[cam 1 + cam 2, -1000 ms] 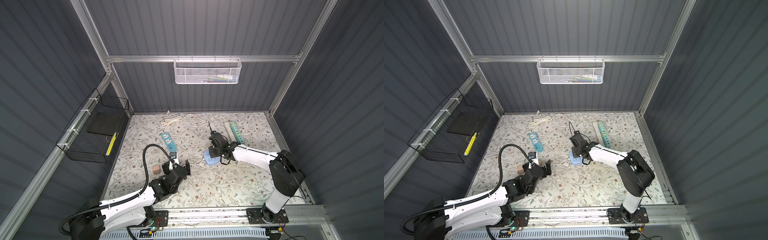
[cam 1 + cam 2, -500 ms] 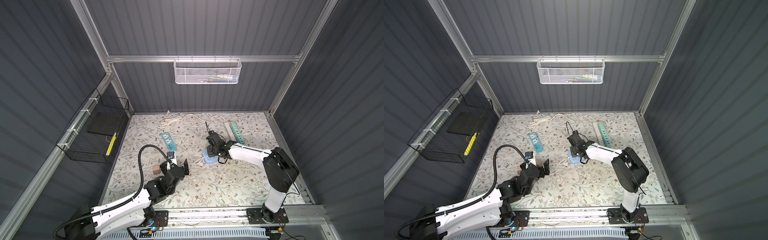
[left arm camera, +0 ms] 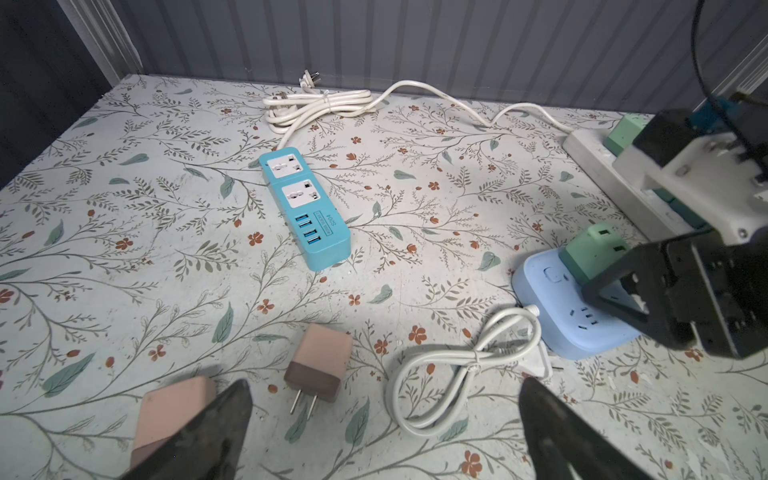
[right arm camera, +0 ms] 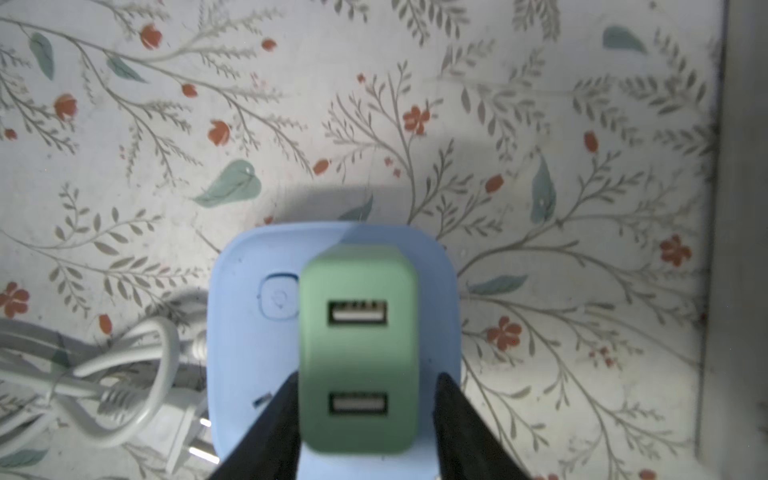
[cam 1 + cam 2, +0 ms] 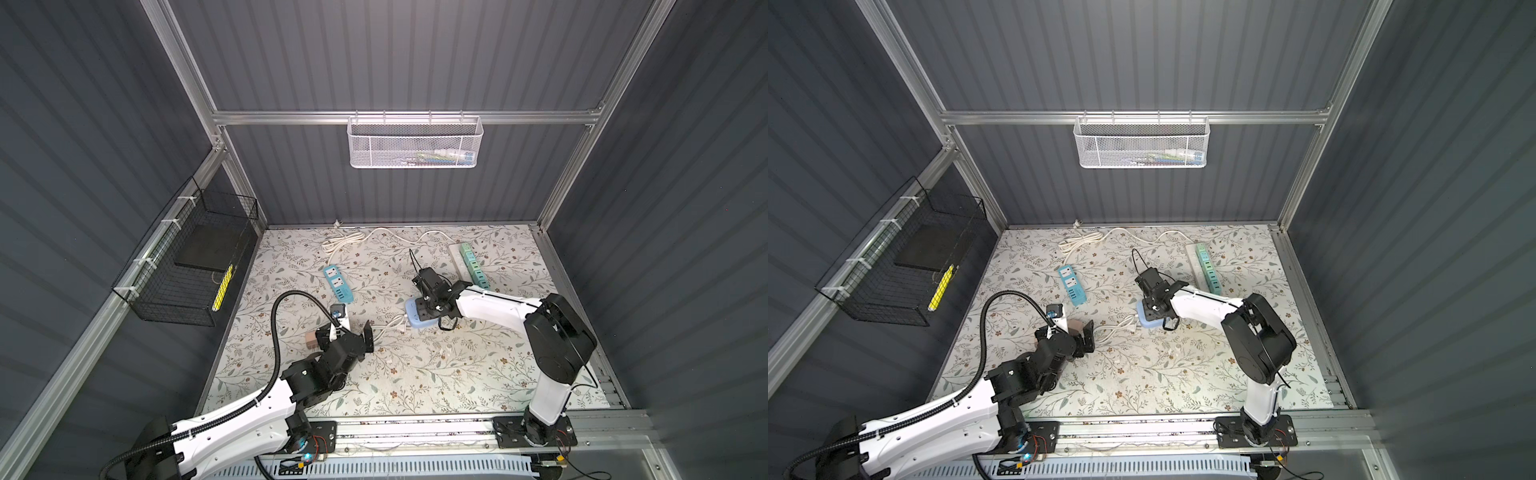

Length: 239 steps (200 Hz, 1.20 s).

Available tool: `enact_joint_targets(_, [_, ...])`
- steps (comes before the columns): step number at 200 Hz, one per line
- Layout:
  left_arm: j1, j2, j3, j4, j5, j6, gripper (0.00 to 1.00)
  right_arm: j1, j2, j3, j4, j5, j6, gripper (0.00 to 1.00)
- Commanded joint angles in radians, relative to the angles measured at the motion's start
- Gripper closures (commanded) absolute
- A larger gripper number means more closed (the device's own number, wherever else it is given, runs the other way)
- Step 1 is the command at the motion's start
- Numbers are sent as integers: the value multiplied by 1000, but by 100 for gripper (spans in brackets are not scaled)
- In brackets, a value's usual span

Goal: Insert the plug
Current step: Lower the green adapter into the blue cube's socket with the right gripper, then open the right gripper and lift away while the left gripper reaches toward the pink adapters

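Right wrist view shows our right gripper (image 4: 365, 374) slack around the green USB charger (image 4: 357, 282), which stands upright in the light-blue socket cube (image 4: 241, 332); our left gripper (image 3: 384, 384) gapes empty. If we withdraw crooked, a finger could snag and unseat it.

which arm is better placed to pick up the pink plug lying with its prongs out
Left. The left gripper is open, and the pink plug lies just ahead of its fingers. The right gripper straddles the green charger standing on the blue socket, farther away.
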Motion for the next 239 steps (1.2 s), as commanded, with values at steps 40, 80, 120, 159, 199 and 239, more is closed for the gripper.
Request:
enact_joint_targets(40, [9, 17, 163, -199, -77, -19, 0, -2, -158, 69, -78, 1, -41, 30])
enact_joint_targets(80, [15, 54, 213, -277, -127, -39, 0, -60, -166, 44, -36, -9, -41, 30])
enact_joint_targets(120, [55, 121, 247, -338, -114, -59, 0, -85, -98, 26, -5, 4, -41, 30])
enact_joint_targets(159, [172, 168, 240, -340, 68, -85, 0, -89, -72, -28, 35, -5, -33, 31])
enact_joint_targets(199, [187, 222, 291, -351, 93, -71, 0, -94, -148, -31, 26, 3, -44, 31])
enact_joint_targets(239, [204, 311, 351, -371, 80, -58, 0, -90, -267, -19, 9, -27, -45, 27])
